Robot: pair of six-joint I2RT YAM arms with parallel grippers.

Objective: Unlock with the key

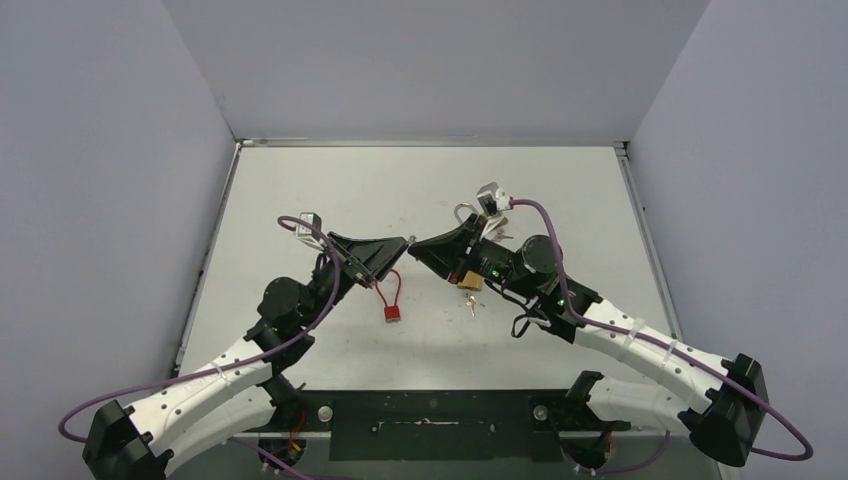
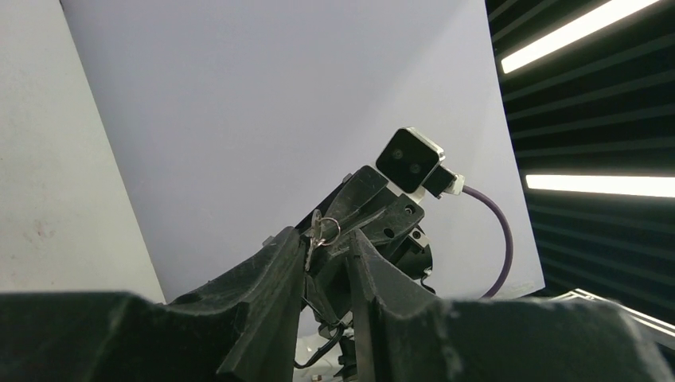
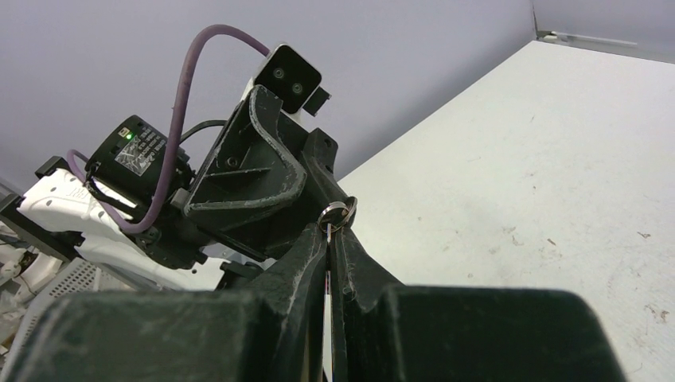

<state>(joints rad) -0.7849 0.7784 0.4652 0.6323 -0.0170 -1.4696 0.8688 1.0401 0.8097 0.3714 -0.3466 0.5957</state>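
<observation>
We saw the right claw (image 3: pixel 329 239) clamped shut on the key (image 2: pixel 315 237), with the key ring (image 3: pixel 337 214) standing just above its fingertips. The left claw (image 2: pixel 326 243) met it tip to tip, jaws apart, one finger on either side of that ring; we could not tell whether they touched it. Both claws hung above the tabletop (image 1: pixel 330 180). A red padlock (image 1: pixel 393 314) lay on the tabletop near the left claw. A brass padlock (image 1: pixel 470 281) sat under the right arm, with small keys (image 1: pixel 471 300) just beside it.
</observation>
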